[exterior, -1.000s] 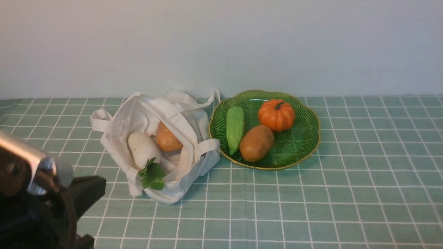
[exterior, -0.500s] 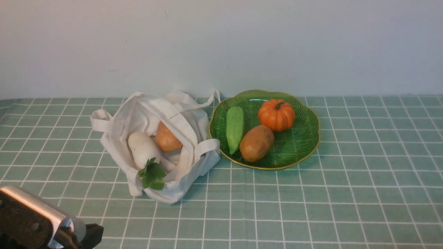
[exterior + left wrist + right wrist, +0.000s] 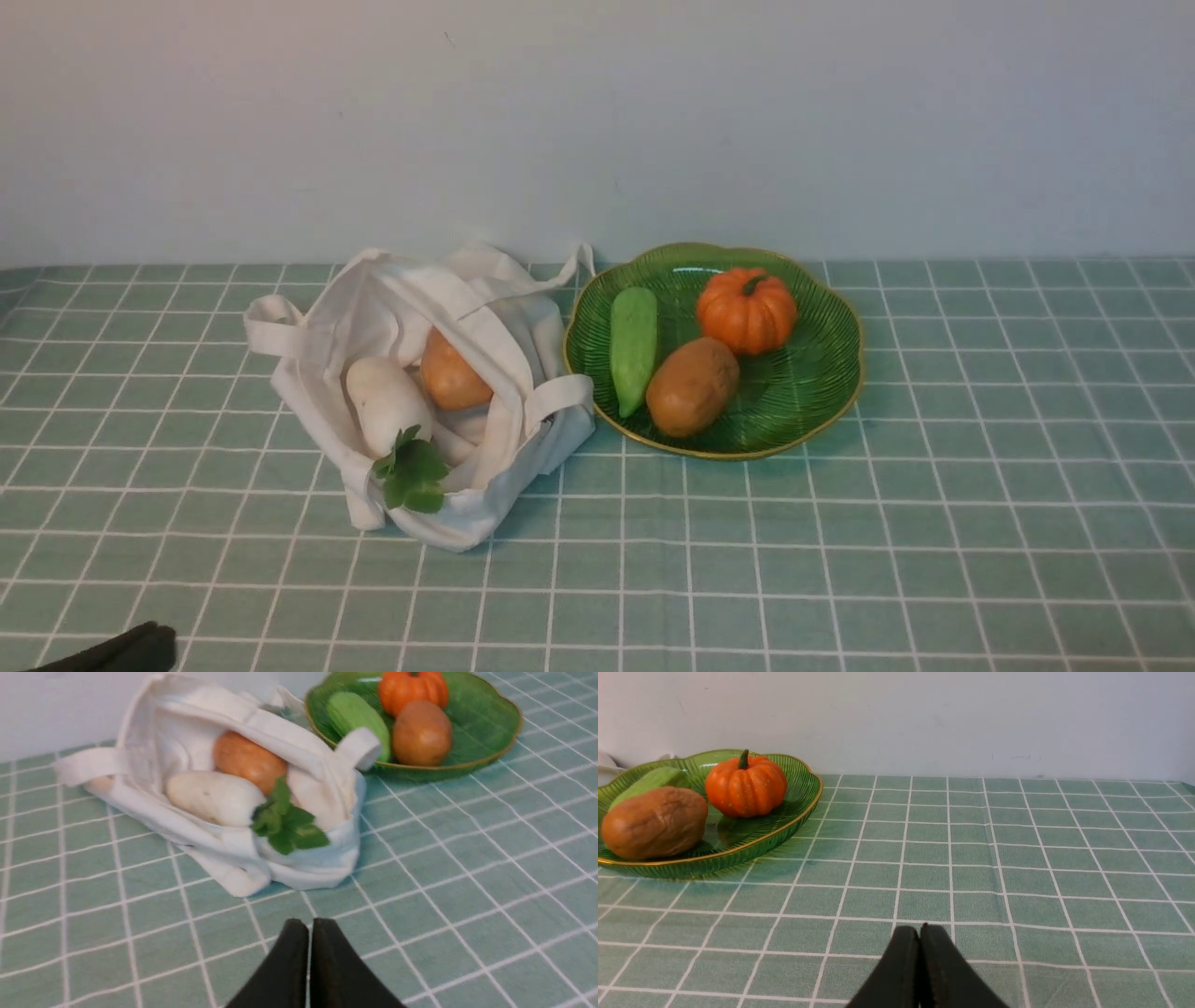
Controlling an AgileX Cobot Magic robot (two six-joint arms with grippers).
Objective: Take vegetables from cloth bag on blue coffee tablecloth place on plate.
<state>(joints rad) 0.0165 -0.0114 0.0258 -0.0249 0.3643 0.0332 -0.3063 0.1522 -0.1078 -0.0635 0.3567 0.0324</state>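
Note:
The off-white cloth bag (image 3: 425, 392) lies open on the blue checked tablecloth (image 3: 840, 560). Inside it are a brown-orange potato (image 3: 453, 373), a white oval vegetable (image 3: 385, 403) and a green leafy sprig (image 3: 411, 476). The dark-green plate (image 3: 822, 373) to its right holds another potato (image 3: 693, 387), an orange pumpkin (image 3: 747, 310) and a pale-green gourd (image 3: 634, 345). My left gripper (image 3: 309, 926) is shut and empty, well above the cloth in front of the bag (image 3: 243, 793); only its tip (image 3: 140, 646) shows in the front view. My right gripper (image 3: 920, 931) is shut and empty, right of the plate (image 3: 784, 826).
A plain pale wall (image 3: 597, 121) stands close behind the bag and plate. The checked cloth runs to the edges of the front view on both sides.
My left arm has drawn back and down, out of the front view's lower left corner, leaving only a dark tip. The bag, vegetables and plate have not moved.

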